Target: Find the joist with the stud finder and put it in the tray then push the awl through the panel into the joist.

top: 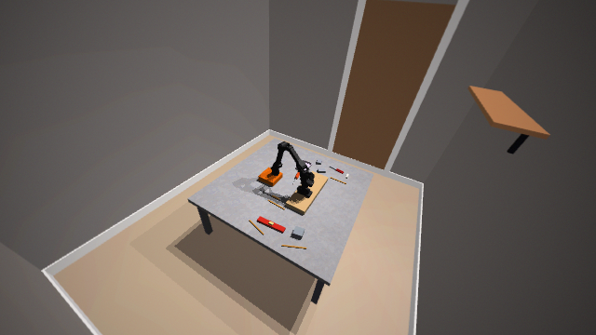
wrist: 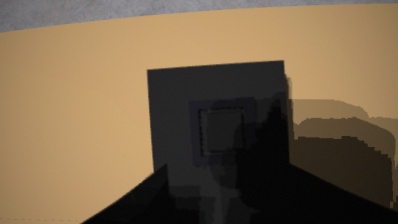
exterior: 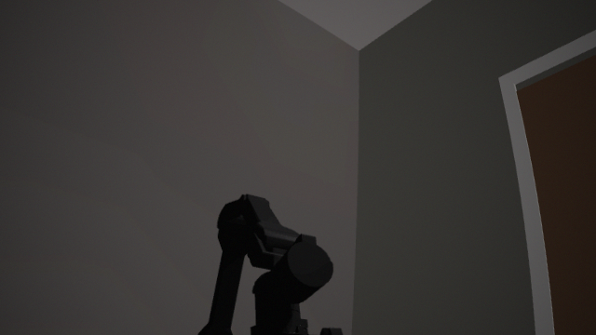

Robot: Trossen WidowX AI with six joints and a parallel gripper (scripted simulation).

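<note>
My gripper (wrist: pixel 227 169) (top: pixel 304 190) is shut on the stud finder (wrist: pixel 220 100), a dark square block with a small window (wrist: pixel 222 131) that is unlit. It is held flat just over the tan floor panel (wrist: pixel 75 100) (top: pixel 304 205), towards the panel's middle in the top view. The orange block on the table to the left of the panel is the arm's base. A red-handled pointed tool (top: pixel 336 169) lies on the table beyond the panel; I cannot tell whether it is the awl. The exterior view shows only the dark arm (exterior: pixel 275 270).
On the grey table (top: pixel 340 219), in front of the panel, lie a red level (top: pixel 271 224), a grey block (top: pixel 298 232) and pencils (top: pixel 293 247) (top: pixel 255 227). Small grey items (top: pixel 319 162) lie behind the panel. The table's back edge is near these.
</note>
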